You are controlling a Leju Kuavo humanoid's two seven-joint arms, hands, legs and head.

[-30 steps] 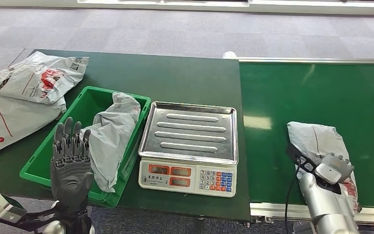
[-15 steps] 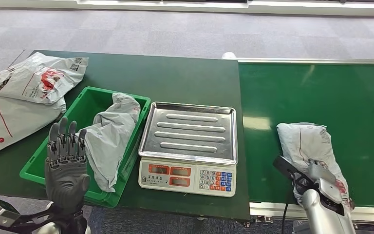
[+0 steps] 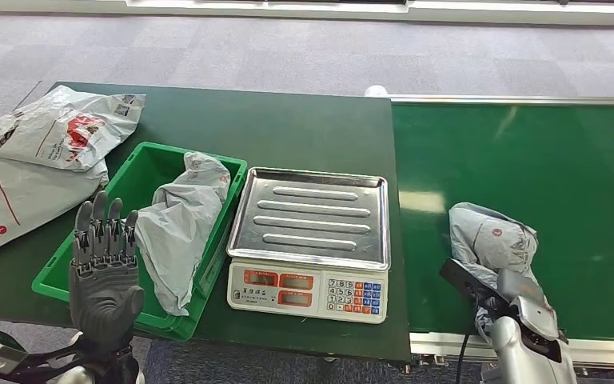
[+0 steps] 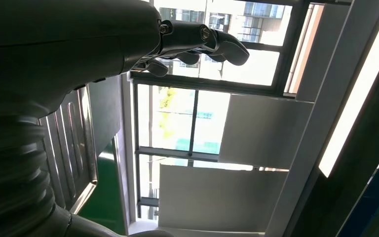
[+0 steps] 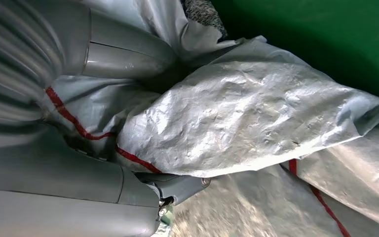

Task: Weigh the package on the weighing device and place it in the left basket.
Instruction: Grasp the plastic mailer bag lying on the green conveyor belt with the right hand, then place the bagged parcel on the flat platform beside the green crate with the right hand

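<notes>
the right hand (image 3: 520, 300) is gripping the grey package (image 3: 492, 240), bunching it up on the green conveyor belt (image 3: 528, 152) to the right of the weighing scale (image 3: 312, 240), whose steel tray is sitting bare. the left hand (image 3: 105, 272) is hovering over the near edge of the green basket (image 3: 140, 164), fingers straight and holding nothing. i'd judge it early: weighing and basketing are both still to do.

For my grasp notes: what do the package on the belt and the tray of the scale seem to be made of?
The package looks like thin grey plastic film, slightly glossy: it crumples and creases under the right hand. The scale tray looks like stainless steel: silvery, reflective, with pressed ribs.
</notes>
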